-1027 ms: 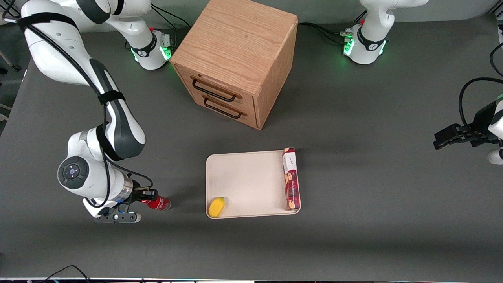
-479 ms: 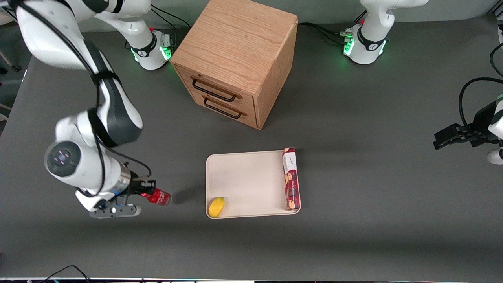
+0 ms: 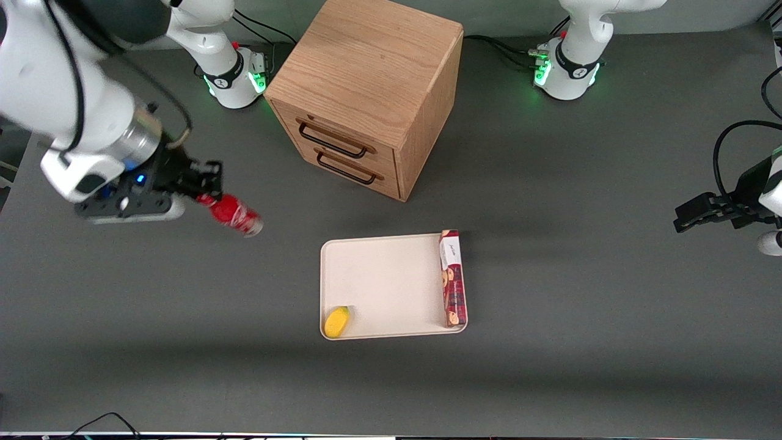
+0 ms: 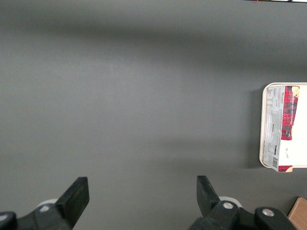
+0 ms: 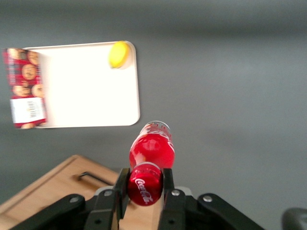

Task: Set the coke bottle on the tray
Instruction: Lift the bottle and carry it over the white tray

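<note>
My right gripper is shut on the red cap of the coke bottle and holds it well above the table, toward the working arm's end, tilted with its silvery base pointing toward the tray. In the right wrist view the gripper clamps the cap between both fingers, and the bottle hangs out from it. The cream-white tray lies flat on the table nearer the front camera than the cabinet; it also shows in the right wrist view.
A yellow lemon sits in the tray's corner nearest the camera, and a long red cookie box lies along the tray's edge toward the parked arm. A wooden two-drawer cabinet stands farther from the camera than the tray.
My right gripper has lifted the coke bottle off the table and carried it up and away from the front camera. The bottle now hangs tilted in the air.
</note>
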